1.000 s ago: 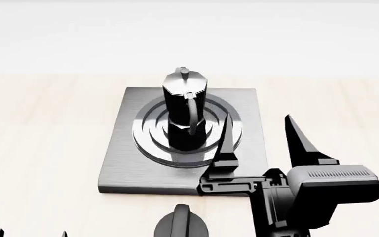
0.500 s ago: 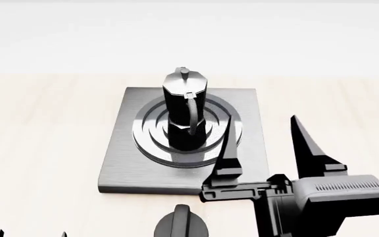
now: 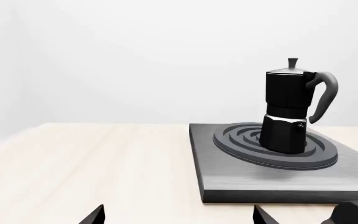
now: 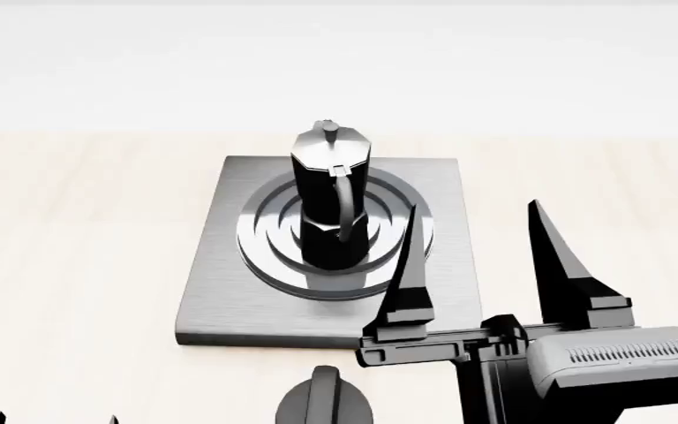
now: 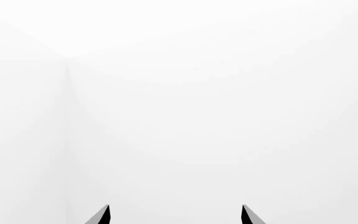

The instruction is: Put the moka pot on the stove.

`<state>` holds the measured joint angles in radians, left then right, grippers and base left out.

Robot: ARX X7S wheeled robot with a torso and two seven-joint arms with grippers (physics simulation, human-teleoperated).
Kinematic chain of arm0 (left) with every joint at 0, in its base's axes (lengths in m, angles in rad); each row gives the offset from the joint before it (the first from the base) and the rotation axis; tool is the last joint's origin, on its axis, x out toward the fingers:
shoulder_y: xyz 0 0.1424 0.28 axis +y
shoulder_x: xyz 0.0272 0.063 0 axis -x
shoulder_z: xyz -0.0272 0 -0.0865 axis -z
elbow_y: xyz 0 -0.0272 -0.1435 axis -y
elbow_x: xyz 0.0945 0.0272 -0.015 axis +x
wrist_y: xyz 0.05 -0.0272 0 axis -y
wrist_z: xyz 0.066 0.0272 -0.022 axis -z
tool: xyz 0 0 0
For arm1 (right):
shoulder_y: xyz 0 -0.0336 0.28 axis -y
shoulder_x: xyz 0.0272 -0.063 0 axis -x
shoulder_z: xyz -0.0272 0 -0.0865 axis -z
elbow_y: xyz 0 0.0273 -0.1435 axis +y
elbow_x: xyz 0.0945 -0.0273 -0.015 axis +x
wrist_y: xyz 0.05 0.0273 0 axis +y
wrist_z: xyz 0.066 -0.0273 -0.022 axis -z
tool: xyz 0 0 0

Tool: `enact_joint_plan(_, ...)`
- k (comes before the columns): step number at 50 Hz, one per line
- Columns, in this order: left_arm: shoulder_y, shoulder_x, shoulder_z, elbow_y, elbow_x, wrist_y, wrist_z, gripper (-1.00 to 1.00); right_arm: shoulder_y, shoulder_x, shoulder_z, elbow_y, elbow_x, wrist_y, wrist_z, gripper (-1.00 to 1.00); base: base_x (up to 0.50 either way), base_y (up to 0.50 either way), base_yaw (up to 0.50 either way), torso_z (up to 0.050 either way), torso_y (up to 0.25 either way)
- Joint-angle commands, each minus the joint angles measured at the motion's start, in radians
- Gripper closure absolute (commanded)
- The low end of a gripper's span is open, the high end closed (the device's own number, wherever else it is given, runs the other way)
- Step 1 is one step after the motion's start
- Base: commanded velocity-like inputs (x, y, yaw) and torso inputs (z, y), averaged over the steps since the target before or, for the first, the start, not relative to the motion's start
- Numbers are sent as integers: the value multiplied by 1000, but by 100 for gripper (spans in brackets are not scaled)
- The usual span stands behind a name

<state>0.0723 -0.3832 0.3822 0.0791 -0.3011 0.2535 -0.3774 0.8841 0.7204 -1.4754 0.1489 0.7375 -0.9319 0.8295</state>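
Moka pot point(image 4: 332, 205) stands upright on ring burner at centre of stove point(image 4: 215, 305), handle toward me. My right gripper point(image 4: 475, 231) hangs beside stove's right edge, jaws wide, empty. Left gripper point(image 3: 177, 217) jaws apart, holding nothing.

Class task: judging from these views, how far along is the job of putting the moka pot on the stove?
Done: the glossy black moka pot with silver middle band stands upright on the ring burner of the square brushed-grey stove plate. In hand: nothing; the right pincer is open and clear of the pot, and the left pincer is open too. Nothing visibly remains.
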Motion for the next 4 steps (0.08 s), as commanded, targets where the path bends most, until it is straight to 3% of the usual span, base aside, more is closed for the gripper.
enact_joint_plan(1, 12, -7, -3, 40, -6, 3, 10, -100, -19, 0, 36, -17, -92, 2, 43, -100, 0, 0, 0, 0, 0)
enact_joint_plan(4, 12, -8, -2, 41, -6, 4, 10, -100, -23, 0, 43, -16, -100, 1, 48, -100, 0, 0, 0, 0, 0)
